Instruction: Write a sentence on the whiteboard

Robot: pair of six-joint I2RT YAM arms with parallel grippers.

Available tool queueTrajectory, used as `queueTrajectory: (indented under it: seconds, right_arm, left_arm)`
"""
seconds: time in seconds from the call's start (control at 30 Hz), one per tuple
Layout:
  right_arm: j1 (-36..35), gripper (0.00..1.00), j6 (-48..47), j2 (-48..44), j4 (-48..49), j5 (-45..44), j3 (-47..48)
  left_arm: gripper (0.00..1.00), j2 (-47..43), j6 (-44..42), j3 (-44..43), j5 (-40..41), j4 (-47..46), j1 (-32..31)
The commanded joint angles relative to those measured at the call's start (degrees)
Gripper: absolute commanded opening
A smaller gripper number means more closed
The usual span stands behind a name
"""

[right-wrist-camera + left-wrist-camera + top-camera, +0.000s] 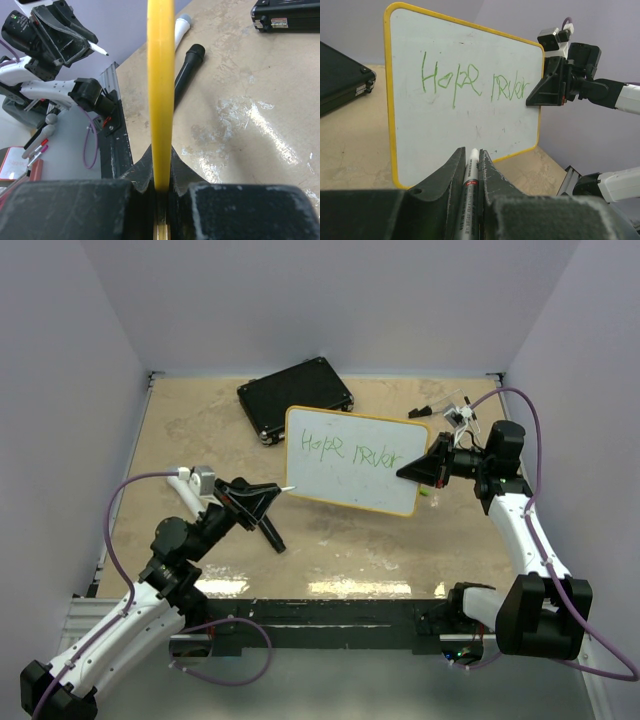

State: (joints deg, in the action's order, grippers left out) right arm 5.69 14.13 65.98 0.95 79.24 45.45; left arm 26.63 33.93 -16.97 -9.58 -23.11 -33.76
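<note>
Holding the whiteboard (350,480) by its right rim, the right claw (410,472) is clamped on it, and the board stands nearly upright over the middle of the bench (200,420). Whether its lower rim rests on the bench or hangs just above it is not clear. In the right wrist view the board shows only edge-on, as a yellow strip (160,100) running up from between the closed fingers (142,172); the white face is hidden there.

The left claw (275,490) is closed on a marker (471,175), whose white tip sticks out toward the lower left part of the board. Most of the barrel is covered by the fingers (447,172). I cannot tell if the tip touches the board. The barrel carries small print, too blurred to read.

The sentence (475,82) is in thin green handwriting on the upper half of the face and reads about "Hope never"; the second word is rough.

Behind the board lies a black case (295,395), partly covered by the board's upper left corner and cut off in both wrist views. A small label (279,22) on its side has a red mark, but its text is too small to read. A black tube (189,62) lies on the bench.
</note>
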Motion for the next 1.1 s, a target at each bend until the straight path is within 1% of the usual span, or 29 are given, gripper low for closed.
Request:
queueTrajectory:
  seconds: [0.0, 1.07]
  right_arm:
    - [0.4, 0.00, 0.7, -1.5, 3.5, 3.7, 0.5]
    - [0.3, 0.00, 0.5, -1.5, 3.3, 3.6, 0.6]
  left_arm:
    - [0.00, 0.0, 1.0, 0.3, -1.0, -2.7, 0.4]
    - [0.00, -0.5, 0.5, -0.1, -1.5, -2.1, 0.4]
